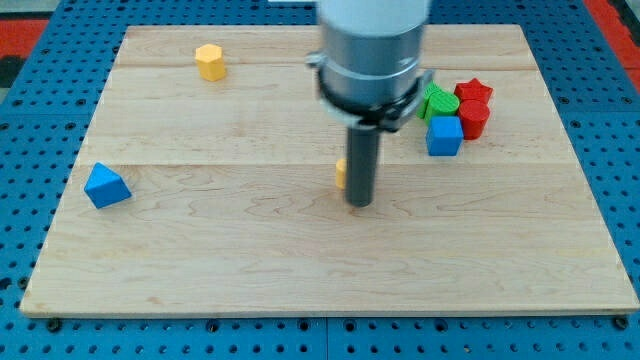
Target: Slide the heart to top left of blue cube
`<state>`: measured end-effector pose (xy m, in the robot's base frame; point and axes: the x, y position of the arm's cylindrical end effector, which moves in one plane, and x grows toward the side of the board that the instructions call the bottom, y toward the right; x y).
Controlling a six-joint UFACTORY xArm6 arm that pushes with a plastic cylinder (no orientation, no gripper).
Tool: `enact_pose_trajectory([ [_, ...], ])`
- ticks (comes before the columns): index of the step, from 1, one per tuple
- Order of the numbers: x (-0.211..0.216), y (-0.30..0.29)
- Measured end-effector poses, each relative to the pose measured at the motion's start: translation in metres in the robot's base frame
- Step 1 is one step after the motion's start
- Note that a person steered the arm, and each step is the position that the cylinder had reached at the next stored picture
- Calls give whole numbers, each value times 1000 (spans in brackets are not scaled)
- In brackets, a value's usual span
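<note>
Blue, a triangular block (106, 186) sat close to the wooden counter (250, 260)'s left edge, with bare wood all round it. A yellow hexagonal block (210, 61) lay near the top edge, well apart. My tip (359, 204) stood mid-counter, just in front of a small yellow block (341, 172), mostly hidden behind the rod, its shape unclear. My gripper was in view. At the upper right a green block (437, 102), two red blocks (473, 93) (473, 118) and the blue cube (444, 136) clustered together.
</note>
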<state>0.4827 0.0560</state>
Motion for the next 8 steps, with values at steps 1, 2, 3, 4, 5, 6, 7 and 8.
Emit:
enact_pose_trajectory([
  [1,-44,4],
  [2,20,17],
  [3,-11,-18],
  [4,-21,-16],
  [5,-28,40],
  [6,-34,56],
  [7,-9,25],
  [8,-31,-19],
])
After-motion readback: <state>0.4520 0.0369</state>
